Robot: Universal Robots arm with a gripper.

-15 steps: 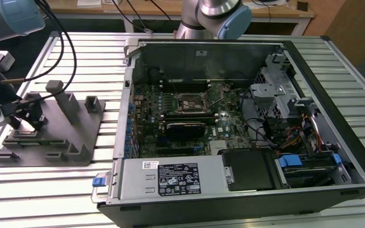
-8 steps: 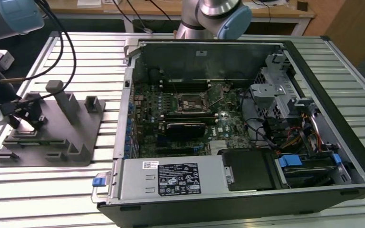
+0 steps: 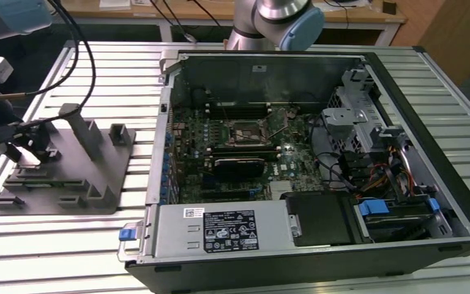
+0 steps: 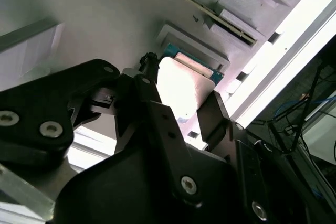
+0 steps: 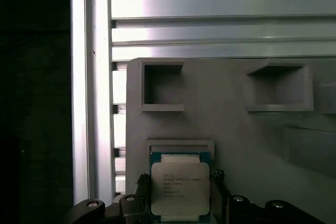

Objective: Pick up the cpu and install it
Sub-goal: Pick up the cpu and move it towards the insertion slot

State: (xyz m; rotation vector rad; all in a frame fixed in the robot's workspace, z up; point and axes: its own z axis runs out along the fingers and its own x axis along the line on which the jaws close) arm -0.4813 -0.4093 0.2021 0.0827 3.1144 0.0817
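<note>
cpu [image 5: 180, 190] lies flat in a shallow pocket near one edge of the grey fixture [image 5: 226, 124], metal top facing the hand [image 4: 182, 106]. It is near-square, so there is no real long axis. The hand is right over it, straddling two opposite sides in both wrist views. Clamped or a hair off, can't tell. My guess is it is not lifted clear of the fixture. The fixture rests on the slatted counter [image 3: 55, 245]. The open computer case [image 3: 300, 269] with the black socket frame [image 3: 247, 131] is well apart from the fixture, toward the exterior view's right.
</note>
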